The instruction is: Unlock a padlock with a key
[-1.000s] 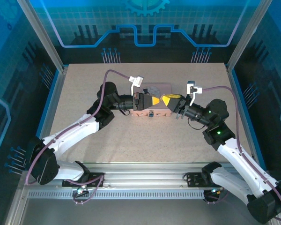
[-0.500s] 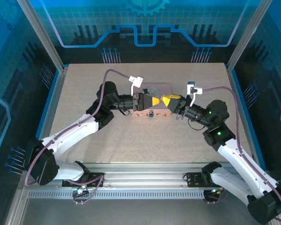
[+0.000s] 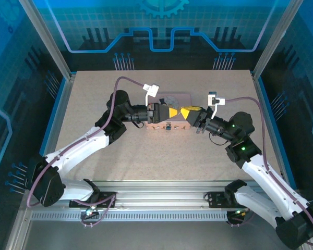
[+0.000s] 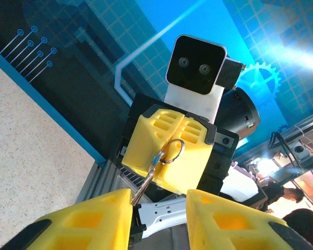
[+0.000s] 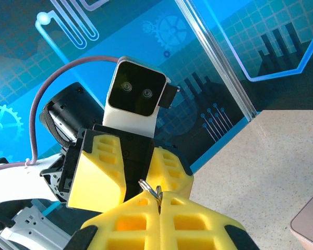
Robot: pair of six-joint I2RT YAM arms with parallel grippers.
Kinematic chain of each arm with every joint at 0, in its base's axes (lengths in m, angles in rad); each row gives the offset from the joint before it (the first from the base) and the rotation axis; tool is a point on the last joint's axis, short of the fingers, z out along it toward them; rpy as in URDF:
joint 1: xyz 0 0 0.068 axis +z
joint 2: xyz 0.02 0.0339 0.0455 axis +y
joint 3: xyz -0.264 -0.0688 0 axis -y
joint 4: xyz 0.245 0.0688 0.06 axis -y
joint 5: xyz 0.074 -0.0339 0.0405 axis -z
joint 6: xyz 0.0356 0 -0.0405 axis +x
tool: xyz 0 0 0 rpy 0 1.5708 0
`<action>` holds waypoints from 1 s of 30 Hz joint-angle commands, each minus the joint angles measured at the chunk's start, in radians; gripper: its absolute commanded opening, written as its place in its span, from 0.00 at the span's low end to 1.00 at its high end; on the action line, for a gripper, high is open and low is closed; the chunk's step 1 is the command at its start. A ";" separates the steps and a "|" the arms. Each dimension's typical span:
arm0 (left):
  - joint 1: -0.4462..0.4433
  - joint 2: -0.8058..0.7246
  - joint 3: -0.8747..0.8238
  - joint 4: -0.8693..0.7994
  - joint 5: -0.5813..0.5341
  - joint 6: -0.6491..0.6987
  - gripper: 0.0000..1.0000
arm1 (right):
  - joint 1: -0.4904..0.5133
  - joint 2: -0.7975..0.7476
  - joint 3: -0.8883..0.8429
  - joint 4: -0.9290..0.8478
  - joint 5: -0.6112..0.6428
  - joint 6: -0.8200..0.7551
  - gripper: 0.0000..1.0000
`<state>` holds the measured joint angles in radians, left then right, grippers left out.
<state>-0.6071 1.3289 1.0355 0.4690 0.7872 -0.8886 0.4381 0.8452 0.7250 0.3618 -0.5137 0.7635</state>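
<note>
the pink box (image 3: 157, 126) sits in the middle of the table (image 3: 146, 156). the tiny padlock (image 3: 168, 127) is on the front of the box. both grippers meet tip to tip high above the box. the right gripper (image 3: 185, 112) is squeezed closed on the key (image 4: 152, 169), and the key's little ring shows at its yellow fingertips. the left gripper (image 3: 170, 112) has its jaws apart. the thin end of the key is just beside one of its fingers (image 4: 94, 224).
</note>
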 commanded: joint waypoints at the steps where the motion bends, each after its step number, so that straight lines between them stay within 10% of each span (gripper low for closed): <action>1: -0.010 -0.033 0.034 0.044 0.031 0.010 0.32 | 0.008 -0.005 -0.013 0.019 -0.012 0.014 0.00; 12: -0.009 -0.036 0.034 0.025 0.021 0.028 0.43 | 0.006 0.011 -0.028 0.075 -0.016 0.068 0.00; 30: -0.010 -0.057 0.062 -0.140 -0.023 0.120 0.00 | -0.010 -0.013 -0.053 -0.053 0.014 0.026 0.08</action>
<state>-0.6071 1.3140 1.0439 0.3916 0.7753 -0.8368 0.4374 0.8436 0.6930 0.4088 -0.5274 0.8265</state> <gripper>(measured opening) 0.057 0.070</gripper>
